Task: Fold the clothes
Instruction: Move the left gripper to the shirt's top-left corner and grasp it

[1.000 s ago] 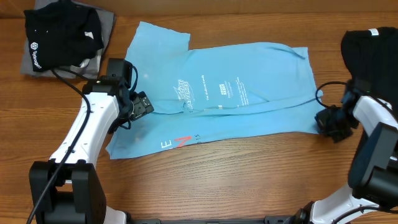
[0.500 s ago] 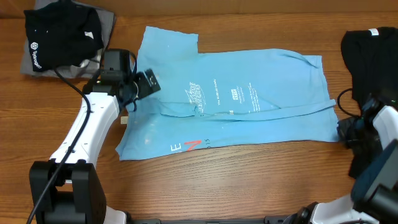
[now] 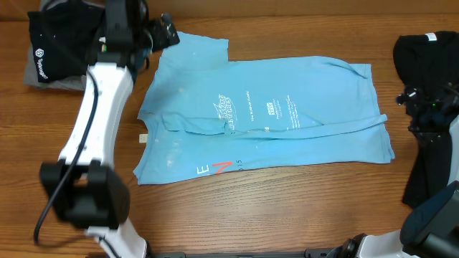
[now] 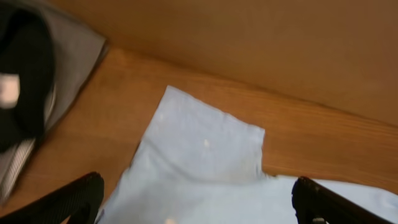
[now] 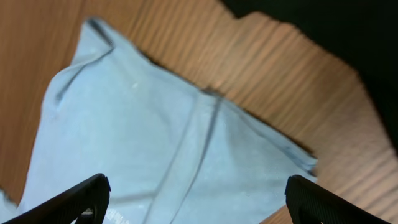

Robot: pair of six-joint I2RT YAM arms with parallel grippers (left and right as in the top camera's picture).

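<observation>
My left gripper has swung off the light blue T-shirt toward the far-left corner, jaws spread. My right gripper, also spread, has pulled back.

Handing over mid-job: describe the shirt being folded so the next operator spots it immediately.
Look at the middle of the wooden table, between the black-and-grey pile at top left and the black garment at the right edge. The light blue T-shirt lies spread there, the only blue one, with white print and red-and-white lettering.

Even bright overhead light, soft shadows, both wrist views blurred, no glare
</observation>
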